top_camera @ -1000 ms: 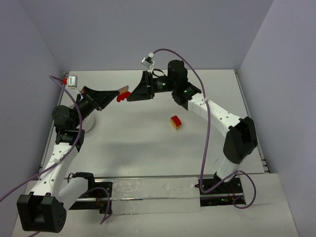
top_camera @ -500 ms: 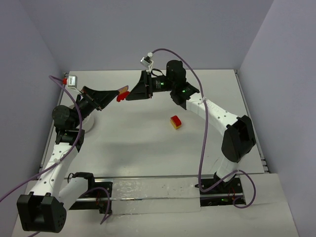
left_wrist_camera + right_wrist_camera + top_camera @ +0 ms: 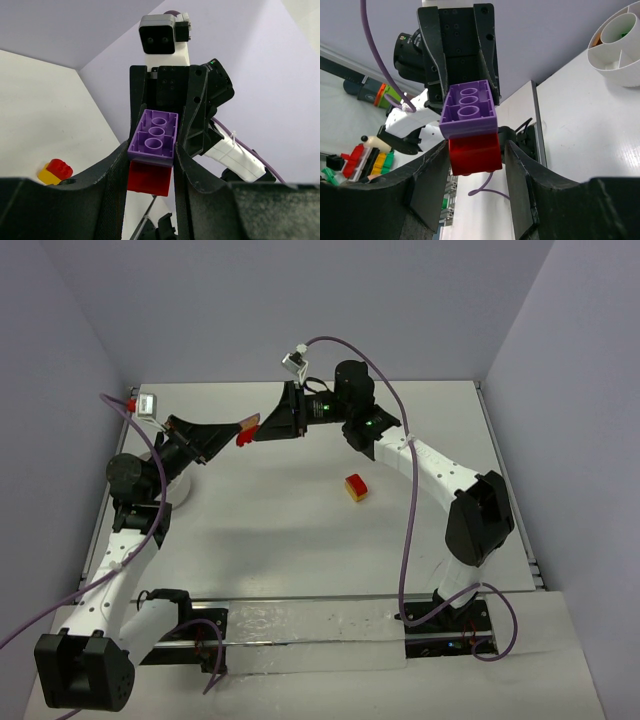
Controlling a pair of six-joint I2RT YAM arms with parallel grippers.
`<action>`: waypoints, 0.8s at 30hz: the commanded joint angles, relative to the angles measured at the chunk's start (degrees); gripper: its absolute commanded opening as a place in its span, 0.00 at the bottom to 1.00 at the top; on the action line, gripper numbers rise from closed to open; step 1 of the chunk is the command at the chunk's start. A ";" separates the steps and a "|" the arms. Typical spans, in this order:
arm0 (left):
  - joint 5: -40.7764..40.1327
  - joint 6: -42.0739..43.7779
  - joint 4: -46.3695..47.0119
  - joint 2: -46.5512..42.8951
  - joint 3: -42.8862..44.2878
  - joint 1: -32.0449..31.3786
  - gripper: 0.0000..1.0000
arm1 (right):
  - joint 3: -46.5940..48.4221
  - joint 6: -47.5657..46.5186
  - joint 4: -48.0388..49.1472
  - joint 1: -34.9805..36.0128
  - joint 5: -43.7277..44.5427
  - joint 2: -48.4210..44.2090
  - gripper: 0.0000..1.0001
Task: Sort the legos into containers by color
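Left end effector [image 3: 150,167] holds purple-on-red stacked plastic bricks [image 3: 153,137] while right end effector closes on them, long axis running from one to the other.

Nothing here can be read: no writing, label, brand or number in any view. The brick stack [image 3: 153,138], purple on red, shows only bare plastic and hollow tubes. Any marks on the arms' black and white casings are too small or blurred to make out.

Brick stack [image 3: 152,156] held by left gripper [image 3: 241,430], right gripper [image 3: 259,428] closing on it
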 commanded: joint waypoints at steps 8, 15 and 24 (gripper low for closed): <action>-0.38 -0.32 1.27 -0.27 -0.04 0.04 0.00 | 2.76 -0.31 2.94 0.75 -1.13 0.07 0.34; 2.34 4.31 -1.89 -0.12 1.19 0.07 0.26 | 3.62 -9.47 -5.96 1.05 -0.83 -0.81 0.00; 18.45 35.45 -29.11 -0.59 11.57 0.07 0.78 | 7.34 -39.73 -37.42 1.99 2.13 -3.95 0.00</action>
